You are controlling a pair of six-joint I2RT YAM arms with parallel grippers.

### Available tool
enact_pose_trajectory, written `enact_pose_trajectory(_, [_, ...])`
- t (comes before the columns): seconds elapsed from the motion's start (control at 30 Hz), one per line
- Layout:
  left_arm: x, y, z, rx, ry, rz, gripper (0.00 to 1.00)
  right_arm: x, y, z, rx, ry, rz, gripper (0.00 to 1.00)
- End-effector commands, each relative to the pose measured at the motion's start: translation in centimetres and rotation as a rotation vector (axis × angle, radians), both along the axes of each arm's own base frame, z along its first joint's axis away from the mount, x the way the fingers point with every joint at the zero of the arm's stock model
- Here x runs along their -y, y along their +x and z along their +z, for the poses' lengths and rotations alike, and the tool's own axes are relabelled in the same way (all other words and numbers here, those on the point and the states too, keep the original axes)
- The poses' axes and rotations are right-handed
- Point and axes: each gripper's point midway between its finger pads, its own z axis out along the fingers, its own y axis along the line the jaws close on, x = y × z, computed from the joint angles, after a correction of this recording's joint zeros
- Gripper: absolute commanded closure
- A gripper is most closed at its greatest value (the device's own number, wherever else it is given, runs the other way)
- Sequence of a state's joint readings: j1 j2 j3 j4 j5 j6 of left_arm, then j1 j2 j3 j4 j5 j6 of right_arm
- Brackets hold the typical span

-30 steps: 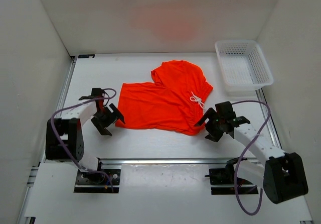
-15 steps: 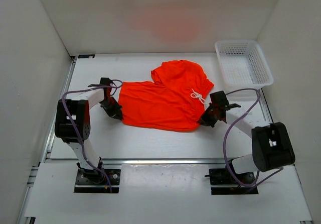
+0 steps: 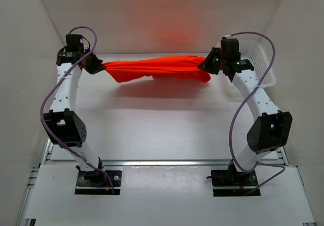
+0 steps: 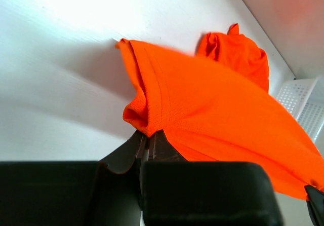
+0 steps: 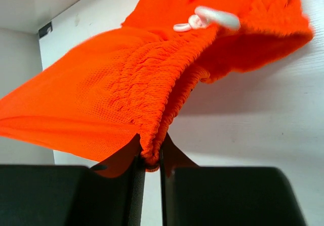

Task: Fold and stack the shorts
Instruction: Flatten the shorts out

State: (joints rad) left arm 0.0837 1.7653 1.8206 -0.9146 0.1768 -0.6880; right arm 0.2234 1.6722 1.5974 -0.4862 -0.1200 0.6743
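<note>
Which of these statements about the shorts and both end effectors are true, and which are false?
1. Both end effectors hold the shorts in the air. True.
2. The left end effector is open. False: it is shut on the shorts' edge.
3. The right end effector grips the elastic waistband near the white drawstring. True.
4. The shorts are folded. False: they hang bunched between the arms.
5. The basket stands on the left. False: it is on the right.

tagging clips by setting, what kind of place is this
Likely a robot lab cell: white walls box in a table, and the left gripper and right gripper stretch shorts between them.
</note>
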Motion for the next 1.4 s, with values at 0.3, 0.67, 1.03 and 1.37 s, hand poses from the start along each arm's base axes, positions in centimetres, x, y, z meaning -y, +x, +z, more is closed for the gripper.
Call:
enact_pose_trajectory(0.3, [-0.4,-19.4,-13.1,-0.337,0.063,0.040,0.88,-0.2,-20.0,-12.3,-0.252,-0.147,0.159,0.80])
enact_pose_trajectory(0.67, [1.4,-14.2,-4.7,-0.102,0.125,-0.039,0.19,4.7,-23.2,-11.4,-0.253,-0.266,0.020,0.24])
enact_pose_trajectory(1.03, [13.9,-1.7,-6.2,-0.131,0.243,-0.438,0.46,6.7,-10.9,-12.8,-0.346,-0.177,-0.117,0.53])
enact_pose_trajectory(1.37, [18.6,4.5,-13.2,-0.193,0.183,-0.540,0.16,8.5,-3.7,-18.2,-0.446,-0.346,-0.191,0.21])
